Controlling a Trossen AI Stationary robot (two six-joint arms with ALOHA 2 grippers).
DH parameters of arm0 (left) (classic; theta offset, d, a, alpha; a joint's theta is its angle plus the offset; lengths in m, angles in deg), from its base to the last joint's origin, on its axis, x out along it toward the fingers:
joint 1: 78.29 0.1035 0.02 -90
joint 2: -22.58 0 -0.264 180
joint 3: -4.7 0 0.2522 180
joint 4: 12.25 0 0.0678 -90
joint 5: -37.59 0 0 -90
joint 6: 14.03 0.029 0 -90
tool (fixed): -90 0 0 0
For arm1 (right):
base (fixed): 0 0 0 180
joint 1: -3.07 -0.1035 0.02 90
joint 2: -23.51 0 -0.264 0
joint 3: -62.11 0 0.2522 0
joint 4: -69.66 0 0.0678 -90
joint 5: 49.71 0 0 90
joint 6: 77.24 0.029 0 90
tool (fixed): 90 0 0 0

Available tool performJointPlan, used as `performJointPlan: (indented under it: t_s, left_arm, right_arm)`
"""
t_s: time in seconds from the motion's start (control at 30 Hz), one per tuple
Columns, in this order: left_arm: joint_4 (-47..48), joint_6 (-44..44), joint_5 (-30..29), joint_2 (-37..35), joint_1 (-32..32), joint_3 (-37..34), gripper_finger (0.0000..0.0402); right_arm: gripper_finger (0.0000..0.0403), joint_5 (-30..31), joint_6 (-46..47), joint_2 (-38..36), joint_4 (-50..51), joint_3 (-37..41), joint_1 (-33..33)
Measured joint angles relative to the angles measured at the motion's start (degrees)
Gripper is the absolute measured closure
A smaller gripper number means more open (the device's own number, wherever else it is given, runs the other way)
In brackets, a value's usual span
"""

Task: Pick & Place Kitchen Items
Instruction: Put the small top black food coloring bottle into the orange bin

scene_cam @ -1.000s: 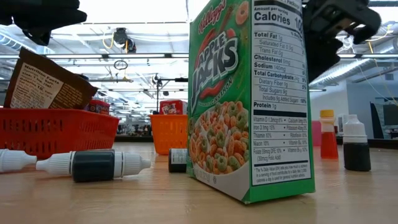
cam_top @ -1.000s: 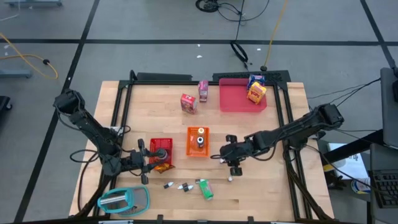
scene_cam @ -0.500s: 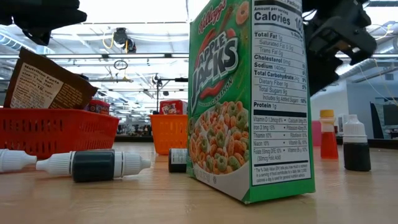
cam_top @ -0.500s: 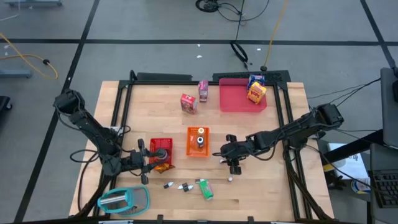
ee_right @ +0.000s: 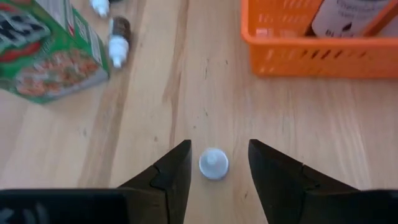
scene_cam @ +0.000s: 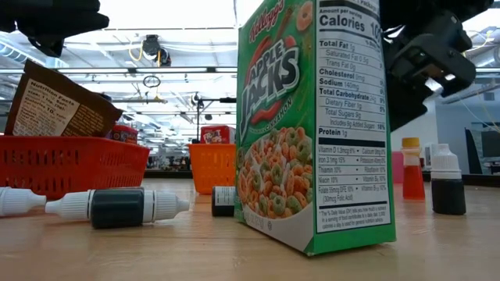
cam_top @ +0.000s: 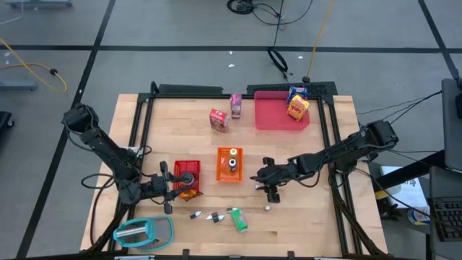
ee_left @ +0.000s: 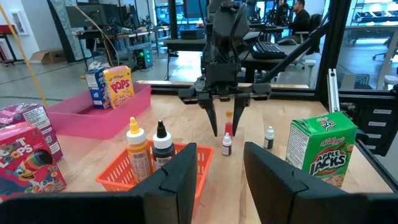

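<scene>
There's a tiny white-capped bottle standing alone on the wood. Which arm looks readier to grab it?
The right. Its gripper hangs directly over the small bottle, fingers open on either side of the cap. The left gripper sits by the red bin, farther off.

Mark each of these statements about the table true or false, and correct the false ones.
1. The right tool is open above a small white-capped bottle. True.
2. The Apple Jacks box sits inside the orange bin. False: it stands on the bare table.
3. The orange bin holds two bottles. True.
4. The pink tray holds no items. False: two small cartons stand in it.
5. The left tool is shut on a carton. False: it is open and holds nothing.
</scene>
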Motion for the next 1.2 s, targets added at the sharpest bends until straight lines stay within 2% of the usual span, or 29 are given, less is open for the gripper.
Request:
performJointPlan:
  t_s: [0.27, 0.57, 0.7, 0.9, 1.2]
  left_arm:
    - [0.04, 0.05, 0.0, 0.0, 0.0, 0.0, 0.0268]
    - [0.13, -0.03, -0.02, 0.01, 0.0, 0.0, 0.0268]
    - [0.27, -0.08, -0.04, 0.01, 0.0, 0.0, 0.0268]
    - [0.39, -0.09, -0.04, 0.02, 0.0, 0.0, 0.0268]
    - [0.44, -0.06, -0.04, 0.0, 0.0, 0.0, 0.0268]
  right_arm:
    - [0.0256, 0.0, 0.18, 0.06, -1.11, 0.82, 0.0]
    - [0.0261, 0.01, 0.69, 4.36, -3.7, 0.82, 0.0]
    - [0.0283, 0.11, 0.9, 4.6, -4.1, 0.82, 0.0]
    - [0.0347, -0.02, 0.64, 4.66, -3.97, 0.82, 0.0]
    - [0.0347, 0.07, -0.3, -0.43, -3.63, 0.79, 0.99]
